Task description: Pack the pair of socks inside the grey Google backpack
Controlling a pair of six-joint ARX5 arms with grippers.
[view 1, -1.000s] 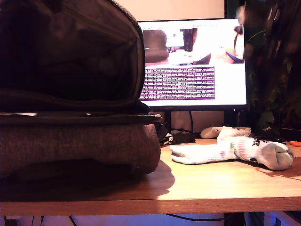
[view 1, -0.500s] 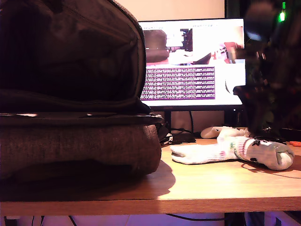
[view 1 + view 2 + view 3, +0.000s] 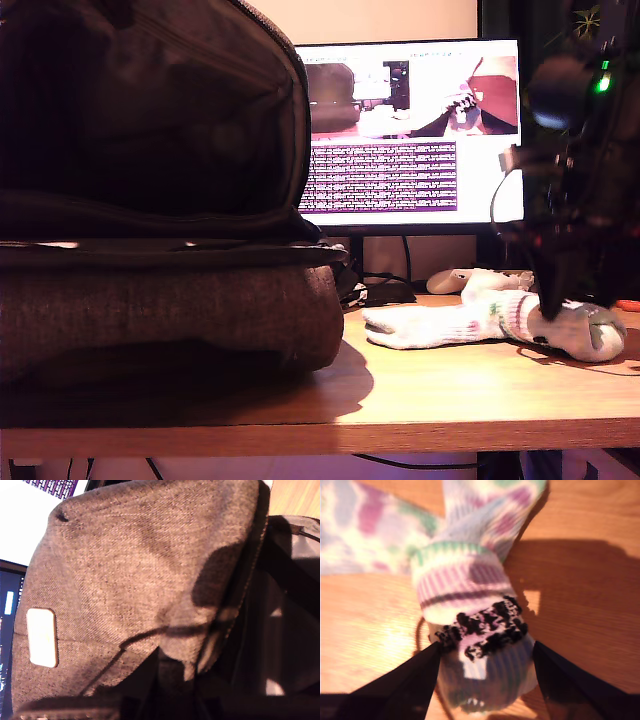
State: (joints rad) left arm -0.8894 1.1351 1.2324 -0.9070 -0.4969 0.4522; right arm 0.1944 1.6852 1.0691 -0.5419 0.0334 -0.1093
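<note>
The grey Google backpack (image 3: 170, 310) lies on the exterior view's left, its dark-lined lid raised. The first wrist view looks closely at its woven fabric (image 3: 140, 570) and white patch (image 3: 42, 636). Dark blurred shapes at that picture's edge may be my first gripper; its state is unclear. The pair of socks (image 3: 450, 325) lies on the table at the exterior view's right. My second gripper (image 3: 560, 305) is down over the greyish toe end. In the second wrist view the gripper (image 3: 486, 647) is open, its dark fingers (image 3: 415, 680) flanking the sock bundle (image 3: 465, 585).
A lit monitor (image 3: 410, 130) stands behind the table. A white gadget (image 3: 448, 280) and cables lie behind the socks. A small orange object (image 3: 628, 305) sits at the exterior view's far right. The wooden table's front edge (image 3: 350, 435) runs below.
My second arm has come down at the exterior view's right, from above the monitor's height to the socks. The socks and the backpack have stayed put.
</note>
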